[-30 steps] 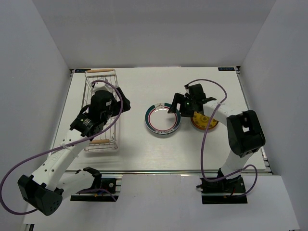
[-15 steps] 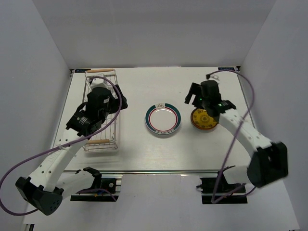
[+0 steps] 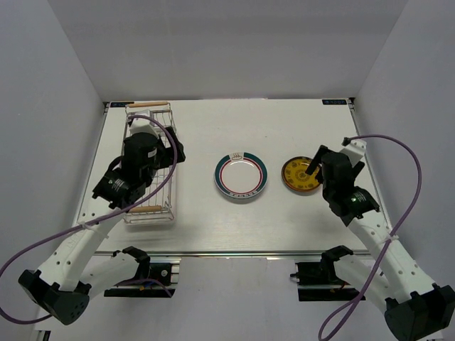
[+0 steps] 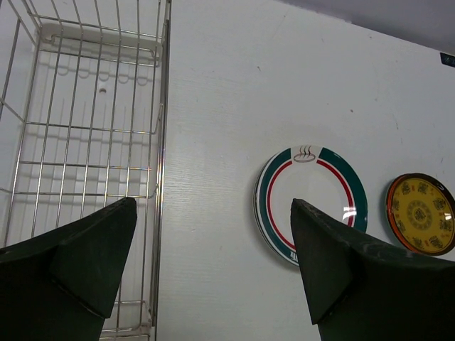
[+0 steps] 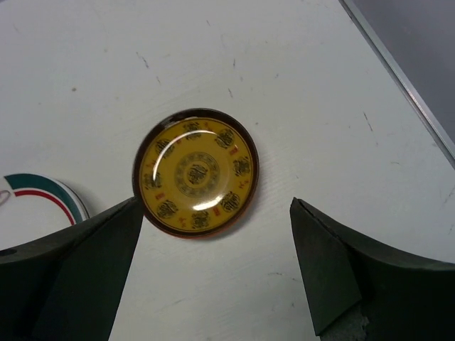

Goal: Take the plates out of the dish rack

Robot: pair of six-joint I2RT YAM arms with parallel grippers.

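Dish rack left; teal-ringed plate centre; yellow plate right. Left hand, right hand: spread wide, empty.

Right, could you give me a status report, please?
Left gripper, right gripper open, empty. White teal-ringed plate, small yellow-brown plate flat on table. Silver wire dish rack: on the left. No obstruction.

No words or numbers are legible. Ahead of the left gripper, the teal-and-red ringed plate shows a small steam emblem on its rim. Ahead of the right gripper, the yellow plate bears character-like medallions too small to read.
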